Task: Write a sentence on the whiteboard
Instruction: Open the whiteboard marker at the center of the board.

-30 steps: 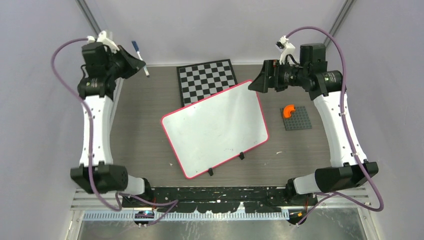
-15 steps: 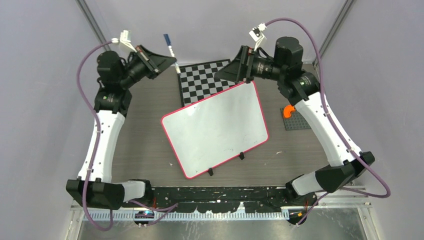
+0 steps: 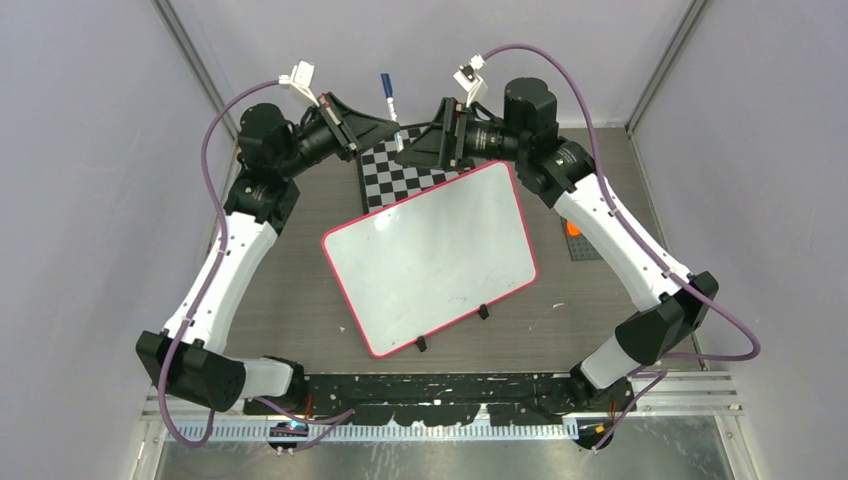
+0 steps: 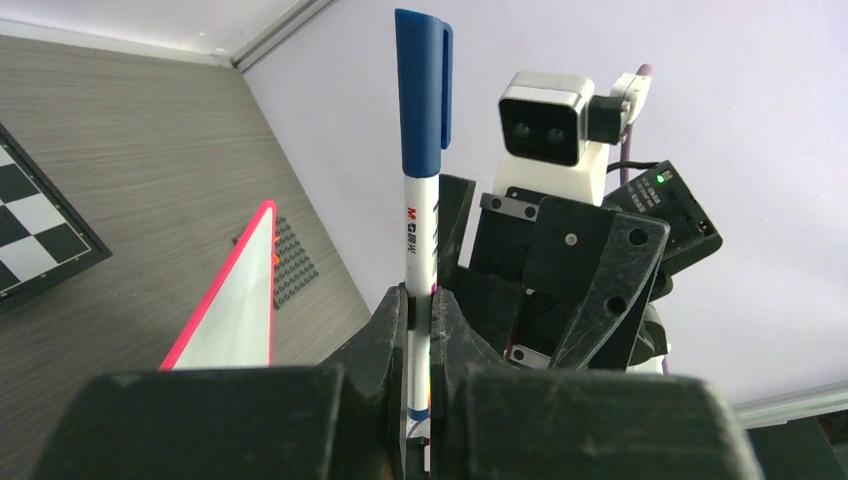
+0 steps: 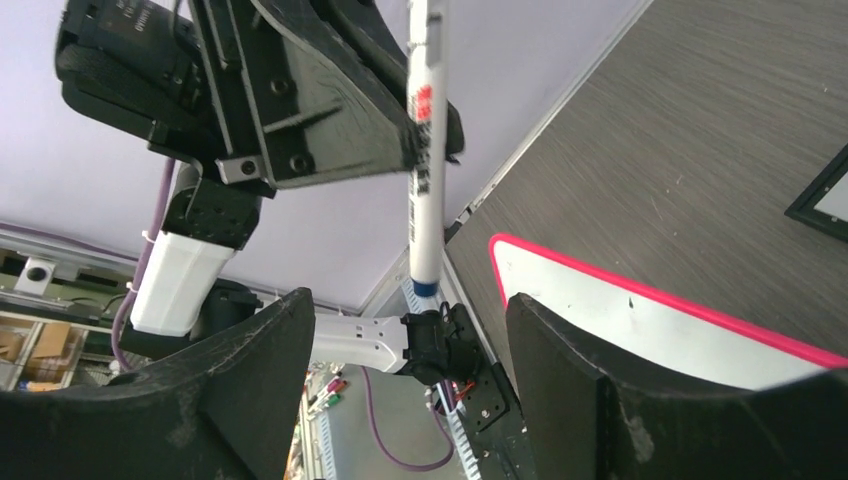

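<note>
Bases of both arms are bolted at the near edge of the worktop (image 3: 290, 250), which is finished in grey wood grain. Just beyond them the whiteboard (image 3: 430, 255) is laid flat in the middle of the worktop, turned at an angle, with its two black clip feet (image 3: 483, 312) on its near edge. Its red-pink rim is seen all round, and a few faint specks are seen on its white face.

To the right of the board, an orange piece (image 3: 570, 227) is largely covered by the right arm, and a grey studded plate (image 4: 292, 268) is made out beside it. Behind the board a black-and-white checkered board (image 3: 385, 180) is laid, its near edge overlapped by the whiteboard's far corner.

Farthest off, above the checkered board, the two wrists are raised and turned to face each other. The left fingers (image 4: 385, 330) are pressed onto the white barrel of a marker (image 4: 420, 200), which is held with its blue cap (image 4: 420, 90) on. The right fingers (image 5: 250, 390) are spread wide, and the marker's other end is framed in the gap between them with no contact seen.
</note>
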Controlling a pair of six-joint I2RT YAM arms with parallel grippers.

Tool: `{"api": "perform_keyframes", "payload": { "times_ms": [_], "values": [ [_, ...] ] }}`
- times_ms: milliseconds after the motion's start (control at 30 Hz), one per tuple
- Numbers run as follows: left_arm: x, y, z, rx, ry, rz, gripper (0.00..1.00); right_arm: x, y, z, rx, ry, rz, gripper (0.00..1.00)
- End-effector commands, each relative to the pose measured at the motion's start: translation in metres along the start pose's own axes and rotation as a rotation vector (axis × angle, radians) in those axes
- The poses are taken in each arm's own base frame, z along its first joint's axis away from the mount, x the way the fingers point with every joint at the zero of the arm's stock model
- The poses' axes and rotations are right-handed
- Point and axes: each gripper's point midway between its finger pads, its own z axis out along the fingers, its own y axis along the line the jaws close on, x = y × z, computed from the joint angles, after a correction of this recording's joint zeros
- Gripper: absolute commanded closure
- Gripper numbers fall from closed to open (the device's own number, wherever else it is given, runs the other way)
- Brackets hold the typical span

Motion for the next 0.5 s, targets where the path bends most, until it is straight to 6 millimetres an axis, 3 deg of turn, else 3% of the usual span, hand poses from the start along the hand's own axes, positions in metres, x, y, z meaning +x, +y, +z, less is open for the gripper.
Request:
{"api": "perform_keyframes", "payload": {
  "times_ms": [0, 267, 467],
  "values": [
    [0.0016, -0.0167, 0.0012, 0.081, 0.0, 0.016, 1.0, -0.0197, 0.026, 0.0012, -0.066, -0.052, -0.063, 0.29],
    [0.0081, -0.0173, 0.0003, 0.101, 0.01, -0.026, 1.0, -0.0199, 0.0304, 0.0072, -0.087, -0.038, -0.071, 0.64],
    [0.0105, -0.0201, 0.0012, 0.123, 0.017, -0.059, 1.0, -0.0145, 0.0236, 0.0067, -0.067, -0.028, -0.074, 0.66]
  ]
}}
